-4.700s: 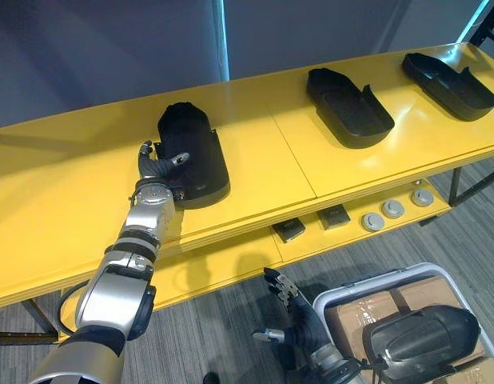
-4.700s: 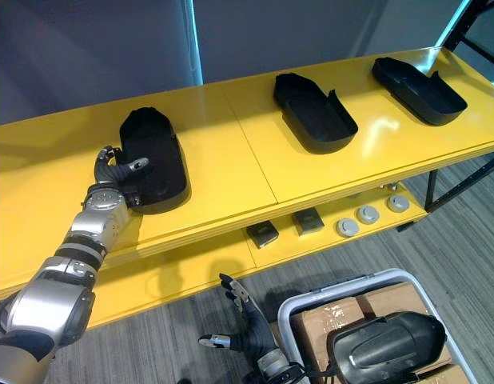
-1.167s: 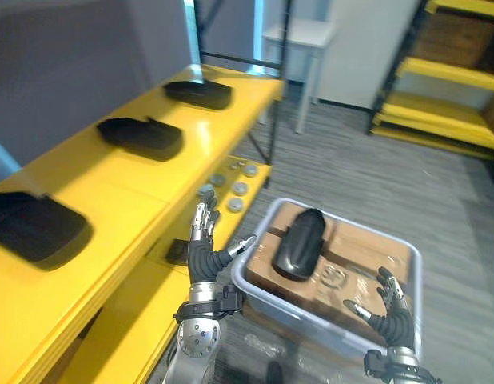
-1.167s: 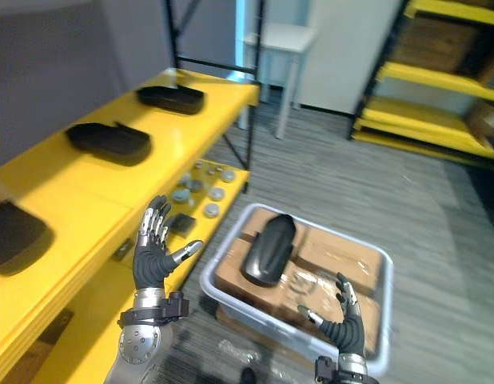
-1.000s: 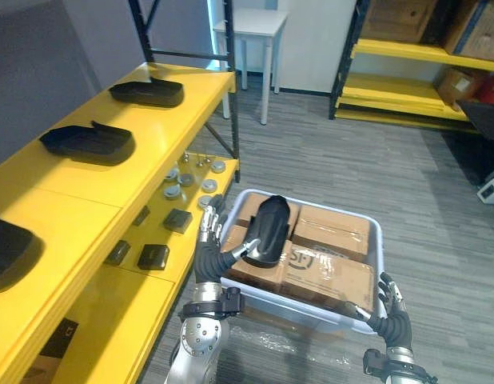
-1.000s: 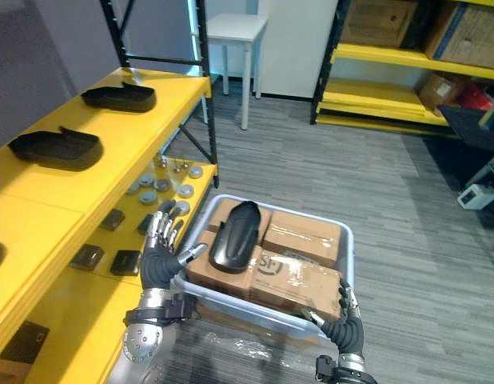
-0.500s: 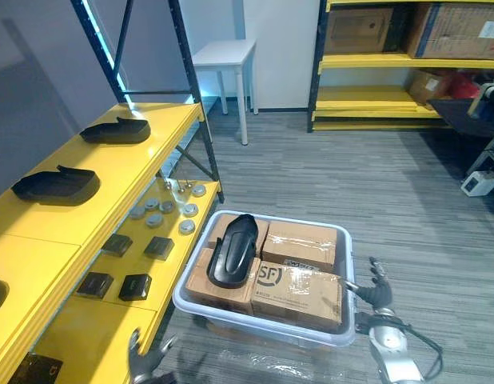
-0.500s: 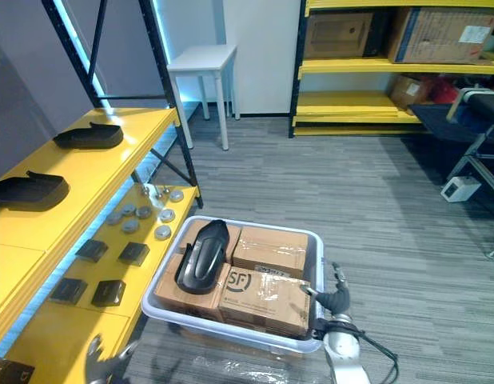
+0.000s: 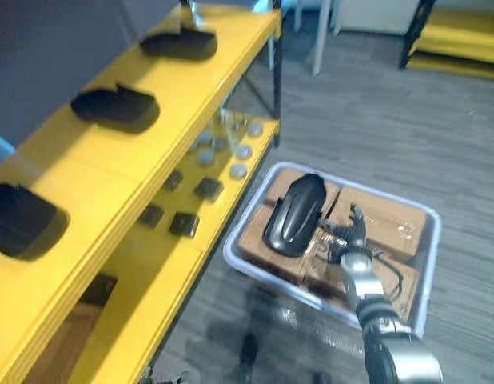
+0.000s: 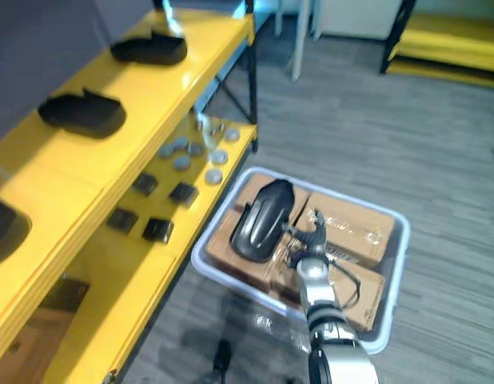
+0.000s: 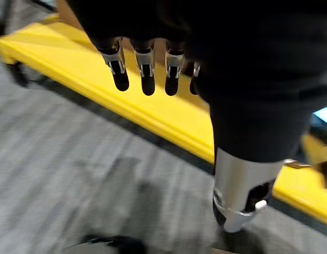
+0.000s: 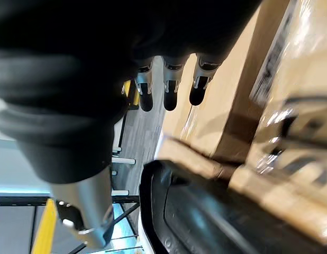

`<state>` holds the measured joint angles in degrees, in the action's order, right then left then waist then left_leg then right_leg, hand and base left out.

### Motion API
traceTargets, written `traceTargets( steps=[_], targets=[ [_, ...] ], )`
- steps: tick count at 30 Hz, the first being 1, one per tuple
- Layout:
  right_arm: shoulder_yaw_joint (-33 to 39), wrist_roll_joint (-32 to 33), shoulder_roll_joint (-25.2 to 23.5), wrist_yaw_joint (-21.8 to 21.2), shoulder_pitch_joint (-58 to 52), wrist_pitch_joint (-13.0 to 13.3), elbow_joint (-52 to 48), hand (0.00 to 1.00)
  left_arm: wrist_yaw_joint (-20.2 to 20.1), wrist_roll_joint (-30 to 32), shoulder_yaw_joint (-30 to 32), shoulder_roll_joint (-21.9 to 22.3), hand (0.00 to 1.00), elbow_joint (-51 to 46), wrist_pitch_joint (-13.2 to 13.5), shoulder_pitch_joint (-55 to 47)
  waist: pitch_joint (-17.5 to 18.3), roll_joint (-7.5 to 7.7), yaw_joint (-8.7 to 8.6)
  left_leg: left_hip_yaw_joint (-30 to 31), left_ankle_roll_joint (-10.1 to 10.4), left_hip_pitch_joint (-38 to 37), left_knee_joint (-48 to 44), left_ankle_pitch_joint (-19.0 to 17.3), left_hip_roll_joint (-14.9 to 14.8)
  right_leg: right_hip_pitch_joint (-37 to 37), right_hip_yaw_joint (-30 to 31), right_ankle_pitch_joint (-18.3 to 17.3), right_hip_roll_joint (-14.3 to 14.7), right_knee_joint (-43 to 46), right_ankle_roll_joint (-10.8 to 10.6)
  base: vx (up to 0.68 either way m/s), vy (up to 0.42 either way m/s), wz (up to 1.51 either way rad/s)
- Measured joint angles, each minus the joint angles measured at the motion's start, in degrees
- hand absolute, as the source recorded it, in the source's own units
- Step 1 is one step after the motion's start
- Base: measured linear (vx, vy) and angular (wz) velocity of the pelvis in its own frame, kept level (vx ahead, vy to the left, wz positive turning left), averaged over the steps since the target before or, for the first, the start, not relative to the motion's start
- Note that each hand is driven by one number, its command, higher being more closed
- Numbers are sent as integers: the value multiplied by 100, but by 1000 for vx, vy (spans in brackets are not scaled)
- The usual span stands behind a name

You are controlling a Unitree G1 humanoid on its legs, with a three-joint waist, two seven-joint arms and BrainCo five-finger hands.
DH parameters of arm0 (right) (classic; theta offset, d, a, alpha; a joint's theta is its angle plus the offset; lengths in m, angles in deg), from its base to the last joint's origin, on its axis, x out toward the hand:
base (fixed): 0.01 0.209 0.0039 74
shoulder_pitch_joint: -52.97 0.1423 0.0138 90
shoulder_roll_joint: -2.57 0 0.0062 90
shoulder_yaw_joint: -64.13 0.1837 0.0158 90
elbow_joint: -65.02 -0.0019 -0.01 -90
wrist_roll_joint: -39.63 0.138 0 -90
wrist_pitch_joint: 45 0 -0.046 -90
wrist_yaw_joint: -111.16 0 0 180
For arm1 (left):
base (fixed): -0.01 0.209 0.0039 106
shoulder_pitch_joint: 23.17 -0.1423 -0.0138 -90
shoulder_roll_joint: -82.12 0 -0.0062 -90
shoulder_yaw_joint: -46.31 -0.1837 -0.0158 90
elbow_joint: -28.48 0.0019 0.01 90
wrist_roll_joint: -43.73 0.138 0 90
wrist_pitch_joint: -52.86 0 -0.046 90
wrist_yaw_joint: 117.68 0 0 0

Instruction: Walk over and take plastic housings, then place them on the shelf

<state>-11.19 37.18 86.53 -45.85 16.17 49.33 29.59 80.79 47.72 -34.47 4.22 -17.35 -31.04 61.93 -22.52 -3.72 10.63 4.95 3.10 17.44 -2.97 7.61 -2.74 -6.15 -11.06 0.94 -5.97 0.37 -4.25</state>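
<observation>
The black plastic housing (image 9: 293,212) is seated on the cardboard boxes (image 9: 391,220) inside the white bin (image 10: 396,280), at centre frame. The right hand (image 9: 348,240) is held just beside it, fingers straight, nothing grasped. The left hand (image 11: 146,74) is likewise extended and empty, above the floor (image 11: 57,174) beside the yellow shelf (image 9: 87,168). Three further housings (image 9: 115,108) are located on the shelf, upper left.

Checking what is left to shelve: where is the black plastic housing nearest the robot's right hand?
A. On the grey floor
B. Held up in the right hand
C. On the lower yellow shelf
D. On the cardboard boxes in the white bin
D: the plastic housing lies on the cardboard boxes inside the white bin, with the right hand open beside it.
</observation>
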Motion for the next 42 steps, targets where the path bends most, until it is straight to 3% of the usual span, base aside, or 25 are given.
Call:
traceTargets(
  steps=[3, 11, 12, 19, 27, 29, 35, 38, 42],
  targets=[
    [114, -2, 213, 176, 587, -166, 513, 0, -2, -154, -263, -17, 0, 26, 23, 87, -252, 37, 89, 116, 2, 198, -116, 10, 17, -97, -69, 20, 21, -1, 2, 8, 13, 19],
    [55, -119, 596, 349, 1249, -467, 1219, 0, 0, -394, -689, -106, 0, 232, 108, 392, -363, 63, 234, 270, 21, 732, -282, -11, 11, -500, -108, 39, 73, 35, -20, -7, 3, 6],
    [-31, -207, 664, 340, 1318, -545, 1266, 100, 2, -415, -775, -154, 0, 327, 107, 500, -372, 71, 244, 277, 24, 775, -289, -13, -1, -553, -105, 39, 85, 56, -20, -14, -5, -5],
    [-274, -1115, 661, 190, 1542, -871, 1603, 100, 9, -611, -850, -280, 0, 545, 83, 789, -481, 209, 206, 225, 62, 793, -340, -38, -130, -615, -30, 39, 186, 108, -20, 3, -23, -7],
    [-343, -1645, 763, -261, 1701, -1261, 2021, 100, 9, -723, -931, -295, 0, 198, -3, 841, -488, 220, 181, 158, 72, 729, -332, -31, -193, -573, 5, 39, 237, 79, -20, 28, -26, -4],
    [-336, -1739, 895, -355, 1727, -1323, 2059, 100, 5, -735, -1060, -296, 0, -259, 2, 781, -490, 220, 150, 161, 72, 705, -323, -26, -185, -546, -25, 39, 230, 74, -19, 10, -2, 2],
    [-658, -1890, 1408, -371, 1726, -1357, 1789, 100, 1, -780, -1344, -242, 0, -2851, 117, 357, -492, 216, -48, 101, 61, 402, -77, 71, -154, -360, -4, 39, 178, 18, -19, -3, 1, -3],
    [-1158, -2096, 1501, -319, 1415, -1305, 858, 100, -25, -782, -1408, -261, 0, -4165, 227, 336, -487, 211, -191, -39, 37, 208, 123, 134, -161, -331, 121, 40, 155, 18, -17, 9, -2, -17],
    [-1375, -2546, 1520, -195, 969, -1193, -98, 100, -141, -1014, -1491, -369, 0, -4757, 368, 785, -461, 211, -379, -83, 39, 66, 224, 150, -165, -254, 129, 40, 148, 13, -17, 19, -2, -5]
  ],
)
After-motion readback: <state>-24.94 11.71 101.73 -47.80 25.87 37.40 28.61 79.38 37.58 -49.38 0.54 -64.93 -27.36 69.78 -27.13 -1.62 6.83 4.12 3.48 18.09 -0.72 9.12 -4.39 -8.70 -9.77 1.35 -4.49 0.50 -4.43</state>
